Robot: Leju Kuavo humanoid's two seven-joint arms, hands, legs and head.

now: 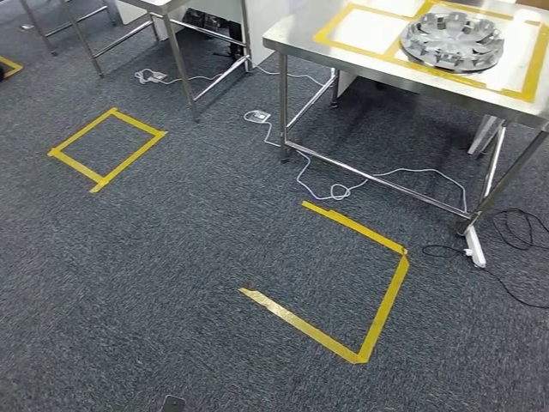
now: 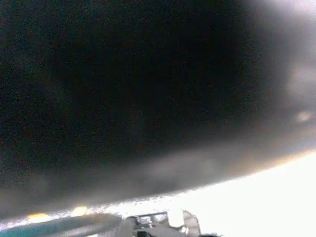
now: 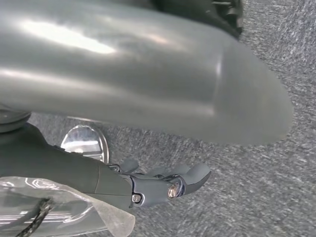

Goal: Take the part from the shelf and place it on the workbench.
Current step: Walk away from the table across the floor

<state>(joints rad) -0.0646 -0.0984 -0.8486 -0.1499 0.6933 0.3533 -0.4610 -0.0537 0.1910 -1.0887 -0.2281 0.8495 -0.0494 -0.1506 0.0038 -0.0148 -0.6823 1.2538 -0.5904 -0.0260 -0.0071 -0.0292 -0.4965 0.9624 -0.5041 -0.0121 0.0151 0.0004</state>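
Right hand (image 3: 164, 185) hangs over carpet, fingers stretched out flat, holding nothing. Left hand: its wrist view is dark and blurred, state cannot be told. The part (image 1: 452, 40), a round silver spoked disc, lies flat on the desk (image 1: 304, 36) inside a yellow tape frame, ahead and to the robot's right; right arm judged nearer.

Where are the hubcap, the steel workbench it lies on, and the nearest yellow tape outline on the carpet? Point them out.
hubcap (image 1: 452, 40), head view, on its spoked face.
steel workbench (image 1: 304, 40), head view, bare top near the corner.
yellow tape outline (image 1: 386, 300), head view, its right-hand strip.
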